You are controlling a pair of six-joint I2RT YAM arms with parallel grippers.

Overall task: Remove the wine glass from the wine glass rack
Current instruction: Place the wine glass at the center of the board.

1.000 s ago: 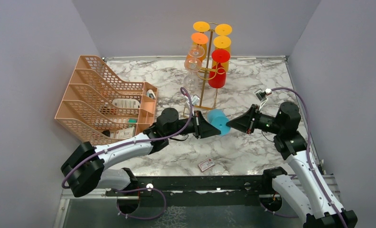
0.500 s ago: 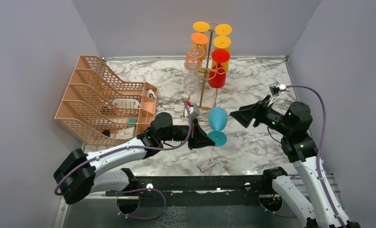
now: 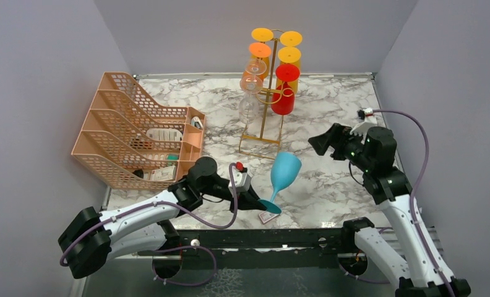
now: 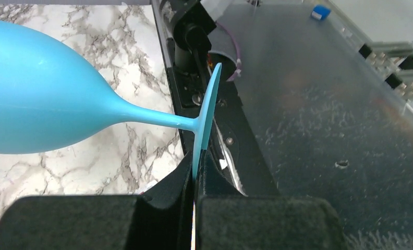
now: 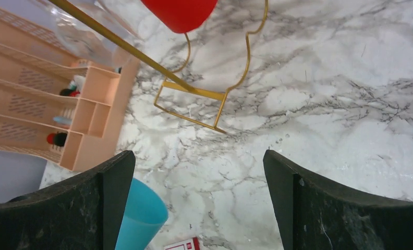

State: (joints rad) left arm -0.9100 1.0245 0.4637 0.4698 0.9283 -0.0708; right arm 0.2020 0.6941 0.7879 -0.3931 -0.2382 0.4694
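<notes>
- The left hand [image 3: 258,202] is clamped on the rim of the blue glass's [image 3: 284,170] foot, its edge pinched between the fingers [image 4: 168,191].
- The blue glass is tipped on its side, bowl toward the back, over the near part of the bench [image 3: 335,185], well apart from the rack [image 3: 266,117].
- The right hand [image 3: 317,144] is spread wide and holds nothing.
- The rack stands at the back, with orange, yellow, red and clear glasses hanging on it.
</notes>
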